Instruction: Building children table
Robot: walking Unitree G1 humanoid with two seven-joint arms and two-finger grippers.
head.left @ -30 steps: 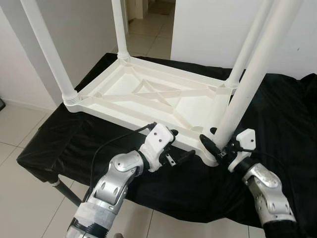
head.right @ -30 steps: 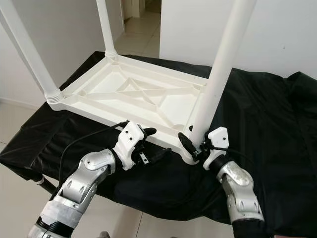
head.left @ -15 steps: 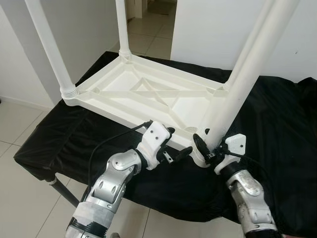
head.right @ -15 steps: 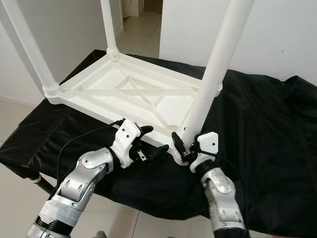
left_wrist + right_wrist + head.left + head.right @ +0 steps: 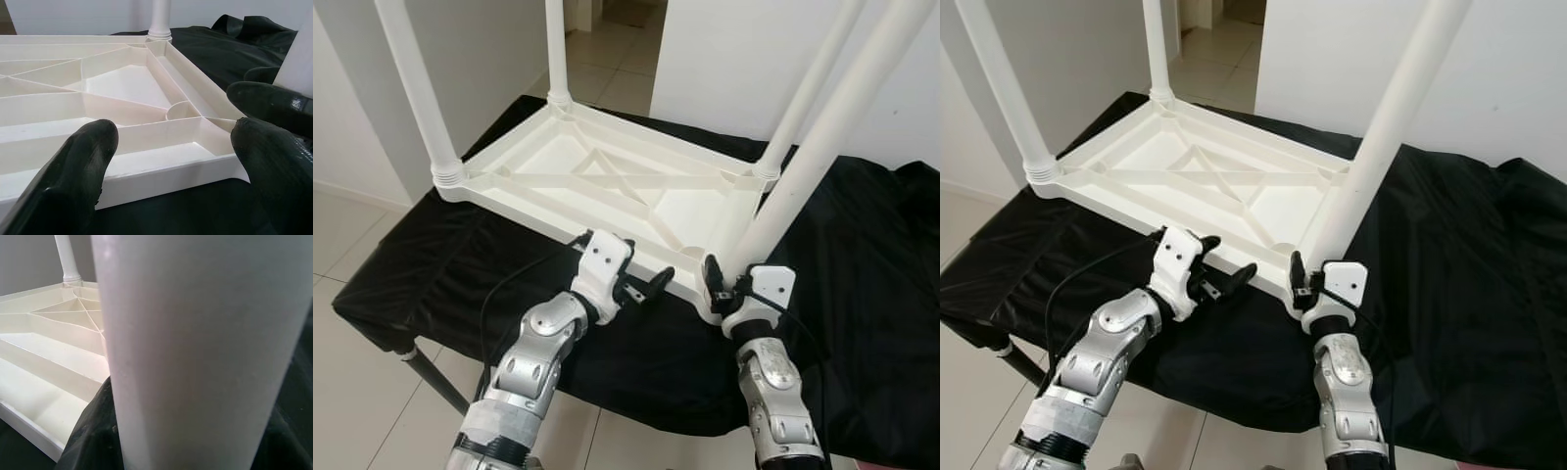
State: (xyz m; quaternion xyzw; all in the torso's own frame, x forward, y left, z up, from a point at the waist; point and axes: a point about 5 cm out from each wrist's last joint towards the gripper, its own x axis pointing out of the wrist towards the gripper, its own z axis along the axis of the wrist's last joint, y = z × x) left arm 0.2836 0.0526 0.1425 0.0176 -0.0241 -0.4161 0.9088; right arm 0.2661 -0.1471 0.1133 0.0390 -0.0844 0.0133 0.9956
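**Fourth leg going into the near corner, right arm doing the work**

Right end effector (image 5: 722,290) clamped round the bottom of the long white plastic table leg (image 5: 822,147), right at the near right corner socket of the upturned white plastic tabletop (image 5: 607,186). Leg's long axis running up and away to the right, so tilted, not plumb like the other three. Looks like straightening and seating it comes next. Left end effector (image 5: 641,289) spread wide, fingers (image 5: 83,161) just short of the near rim, touching nothing. All sitting on a desk under a crinkly black cloth (image 5: 862,255). Socket itself hidden behind the black fingers; can't tell how deep the leg sits. Leg tops cut off.
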